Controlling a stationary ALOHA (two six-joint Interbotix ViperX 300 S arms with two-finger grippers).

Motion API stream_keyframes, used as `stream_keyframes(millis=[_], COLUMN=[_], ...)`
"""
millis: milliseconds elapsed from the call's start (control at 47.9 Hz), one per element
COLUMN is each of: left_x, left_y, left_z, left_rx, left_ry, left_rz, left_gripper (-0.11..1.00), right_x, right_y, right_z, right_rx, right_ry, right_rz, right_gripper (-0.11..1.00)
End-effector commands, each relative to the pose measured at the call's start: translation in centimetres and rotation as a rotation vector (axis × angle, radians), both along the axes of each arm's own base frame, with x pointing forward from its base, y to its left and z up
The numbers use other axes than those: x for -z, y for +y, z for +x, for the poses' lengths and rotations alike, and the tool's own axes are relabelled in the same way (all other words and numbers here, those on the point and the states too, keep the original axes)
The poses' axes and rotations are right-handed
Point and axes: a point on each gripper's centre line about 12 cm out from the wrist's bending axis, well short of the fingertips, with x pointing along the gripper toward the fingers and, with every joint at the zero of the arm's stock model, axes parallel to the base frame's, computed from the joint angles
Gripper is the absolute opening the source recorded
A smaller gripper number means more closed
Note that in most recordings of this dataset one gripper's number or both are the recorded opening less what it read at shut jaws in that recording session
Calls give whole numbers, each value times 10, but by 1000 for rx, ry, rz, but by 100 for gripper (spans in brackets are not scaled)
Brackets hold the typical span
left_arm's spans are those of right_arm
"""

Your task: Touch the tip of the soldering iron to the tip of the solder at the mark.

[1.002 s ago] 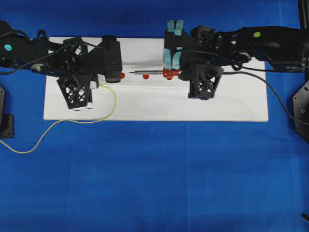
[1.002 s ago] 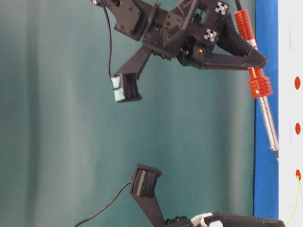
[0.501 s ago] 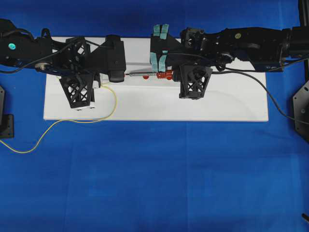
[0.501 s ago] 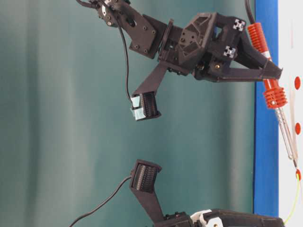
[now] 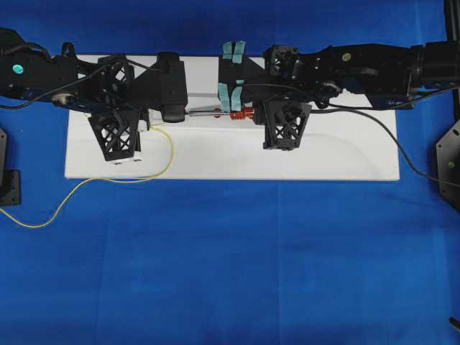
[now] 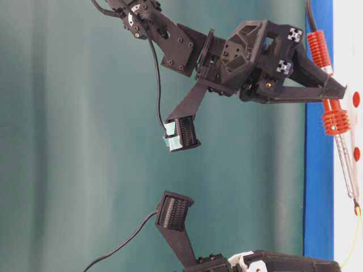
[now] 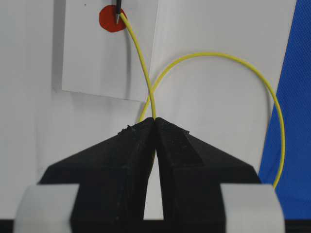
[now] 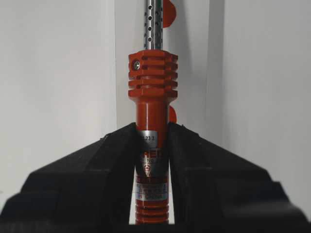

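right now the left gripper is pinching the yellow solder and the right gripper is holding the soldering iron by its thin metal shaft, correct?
Not quite. The right gripper holds the soldering iron by its red-orange body, not the thin metal shaft; the right wrist view shows the jaws closed on the handle below the ribbed collar. The left gripper does pinch the yellow solder.

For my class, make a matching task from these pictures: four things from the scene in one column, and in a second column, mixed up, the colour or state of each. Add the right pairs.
Column one
1. soldering iron
2. solder
3. red mark
4. cloth

Column two
A. blue, spread under the white board
B. thin and yellow, pinched in the left gripper
C. round, with the iron's tip and the wire's end over it
D. red-orange body, clamped in the right gripper

Right pairs: 1-D, 2-B, 3-C, 4-A
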Motion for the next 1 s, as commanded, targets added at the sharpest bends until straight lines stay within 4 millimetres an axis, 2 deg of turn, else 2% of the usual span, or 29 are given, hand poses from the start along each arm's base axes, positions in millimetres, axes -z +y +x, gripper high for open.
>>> stream_keyframes(millis=[0, 981], left_x=[-9, -9], left_y=[1, 1], left_z=[5, 4], left_rx=[-1, 1], left_ry=[-33, -16], left_rz=[7, 5], left_gripper=[2, 2], right_x=[-14, -14], right_y=[-1, -2], right_z=[7, 7], right_rx=[-2, -9], right_ry=[-42, -40], right_rz=[-11, -23], right_gripper=[6, 6])
